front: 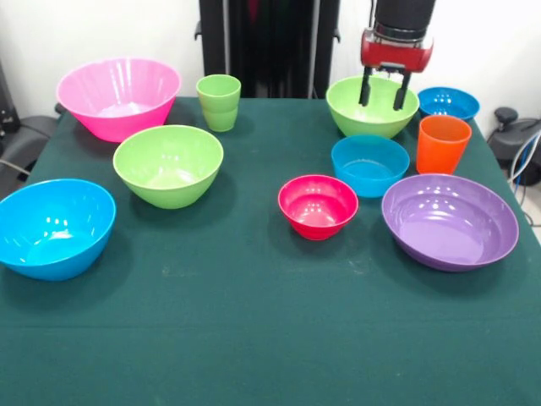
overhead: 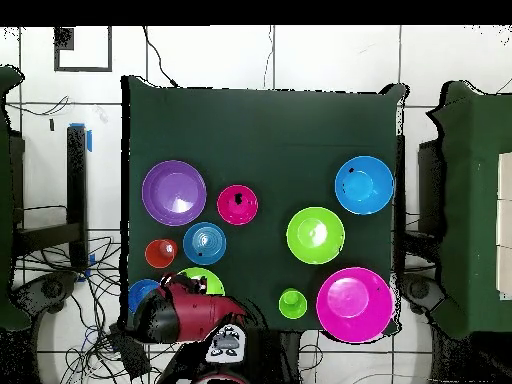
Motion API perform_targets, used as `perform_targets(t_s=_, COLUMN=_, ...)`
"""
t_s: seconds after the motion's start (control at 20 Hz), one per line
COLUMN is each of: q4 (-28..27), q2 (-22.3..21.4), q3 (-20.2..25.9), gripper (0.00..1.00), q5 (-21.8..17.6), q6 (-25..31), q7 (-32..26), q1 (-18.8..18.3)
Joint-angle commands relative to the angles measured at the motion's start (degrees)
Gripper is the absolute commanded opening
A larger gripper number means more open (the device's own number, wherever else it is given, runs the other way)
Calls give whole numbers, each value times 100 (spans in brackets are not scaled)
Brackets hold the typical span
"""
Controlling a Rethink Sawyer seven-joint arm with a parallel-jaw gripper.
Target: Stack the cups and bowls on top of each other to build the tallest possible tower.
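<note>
Pincer (front: 383, 90) hanging released over the lime green bowl (front: 372, 107), upper right; clear of the rim, with the bowl sitting level.

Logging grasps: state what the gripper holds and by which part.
Nothing is held. The gripper hangs open over the lime green bowl at the back, its fingers apart and not closed on the rim.

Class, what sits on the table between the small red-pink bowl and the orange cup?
A blue bowl sits between the red-pink bowl and the orange cup, in both views.
</note>
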Motion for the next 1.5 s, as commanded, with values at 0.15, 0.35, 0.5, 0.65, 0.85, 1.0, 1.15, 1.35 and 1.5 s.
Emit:
perform_targets(t_s=0.15, q4=-20, q2=439, q3=531, gripper=100, q5=-290, q6=-534, q7=812, q1=-272)
perform_targets(t_s=0.35, q4=-34, q2=477, q3=529, gripper=100, q5=-420, q6=-549, q7=710, q1=-386)
perform_targets(t_s=0.5, q4=9, q2=459, q3=519, gripper=100, q5=-546, q6=-553, q7=655, q1=-469)
perform_targets(t_s=0.65, q4=61, q2=381, q3=520, gripper=100, q5=-689, q6=-488, q7=600, q1=-572)
perform_targets(t_s=0.85, q4=169, q2=142, q3=625, gripper=100, q5=-1071, q6=-214, q7=361, q1=-992)
perform_targets(t_s=1.0, q4=255, q2=-115, q3=686, gripper=100, q5=-1429, q6=57, q7=122, q1=-1399)
perform_targets(t_s=1.15, q4=268, q2=-236, q3=795, gripper=100, q5=-1749, q6=241, q7=-36, q1=-1757)
perform_targets(t_s=1.35, q4=231, q2=-328, q3=925, gripper=100, q5=-2060, q6=439, q7=-122, q1=-2059)
perform_targets(t_s=1.5, q4=186, q2=-435, q3=1058, gripper=100, q5=-2254, q6=625, q7=-216, q1=-2284)
